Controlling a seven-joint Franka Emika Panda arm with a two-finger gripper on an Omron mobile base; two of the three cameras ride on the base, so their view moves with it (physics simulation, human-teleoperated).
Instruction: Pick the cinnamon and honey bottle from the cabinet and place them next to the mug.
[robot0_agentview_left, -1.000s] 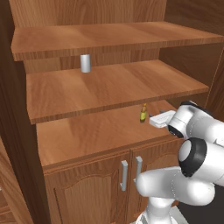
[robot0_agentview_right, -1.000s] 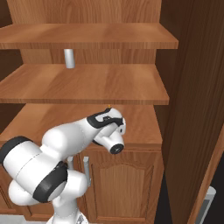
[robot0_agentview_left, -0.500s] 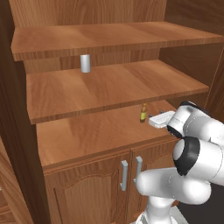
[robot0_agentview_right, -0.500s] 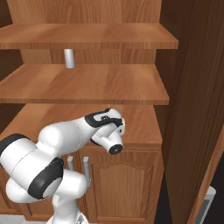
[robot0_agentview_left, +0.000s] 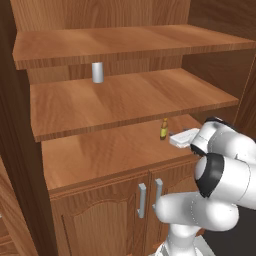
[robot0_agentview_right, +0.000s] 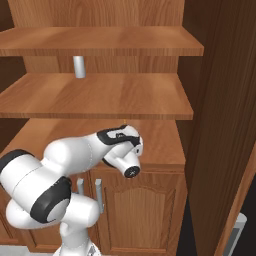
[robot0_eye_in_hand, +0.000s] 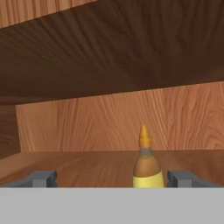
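Note:
The honey bottle (robot0_agentview_left: 163, 129) stands upright on the lowest open shelf of the reddish-brown cabinet (robot0_agentview_left: 115, 150), amber with a pointed orange tip. My gripper (robot0_agentview_left: 181, 138) reaches in just to its right at shelf height. In the hand view the honey bottle (robot0_eye_in_hand: 148, 165) rises between my two fingertips (robot0_eye_in_hand: 183, 178), closer to the right one and touching neither. The gripper (robot0_eye_in_hand: 113, 179) is open and holds nothing. The mug is out of view.
A plain grey cylinder (robot0_agentview_left: 97, 72) stands at the back of the middle shelf (robot0_agentview_right: 100, 95). Below the lowest shelf are double doors with silver bar handles (robot0_agentview_left: 142, 200). A tall wooden side panel (robot0_agentview_right: 220, 125) closes off the right.
The arm's elbow and forearm have shifted slightly. The hand stays close to the honey bottle, and the jaws remain wide apart.

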